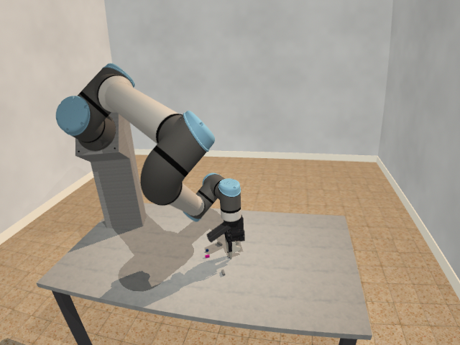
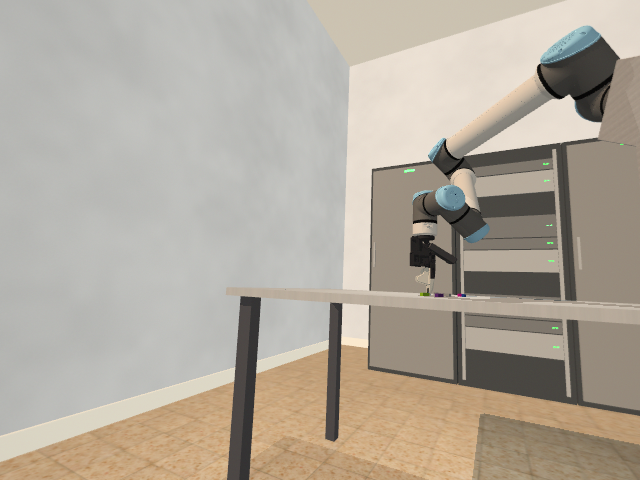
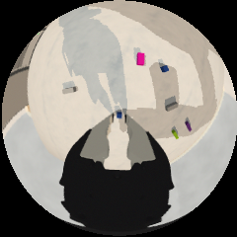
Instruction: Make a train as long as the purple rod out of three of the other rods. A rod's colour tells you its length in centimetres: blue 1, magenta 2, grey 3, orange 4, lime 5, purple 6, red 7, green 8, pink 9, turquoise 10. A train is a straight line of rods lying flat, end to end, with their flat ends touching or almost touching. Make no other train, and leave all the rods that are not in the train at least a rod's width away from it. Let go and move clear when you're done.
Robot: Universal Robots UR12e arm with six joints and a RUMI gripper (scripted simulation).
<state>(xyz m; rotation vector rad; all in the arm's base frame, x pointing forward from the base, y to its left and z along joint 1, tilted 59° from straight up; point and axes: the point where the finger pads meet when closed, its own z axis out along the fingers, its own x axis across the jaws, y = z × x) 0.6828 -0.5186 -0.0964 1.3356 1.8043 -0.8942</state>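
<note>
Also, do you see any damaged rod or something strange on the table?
Nothing stands out. The magenta rod, lime rod and purple rod lie apart, without visible damage; they look too small to rule out fine marks.
</note>
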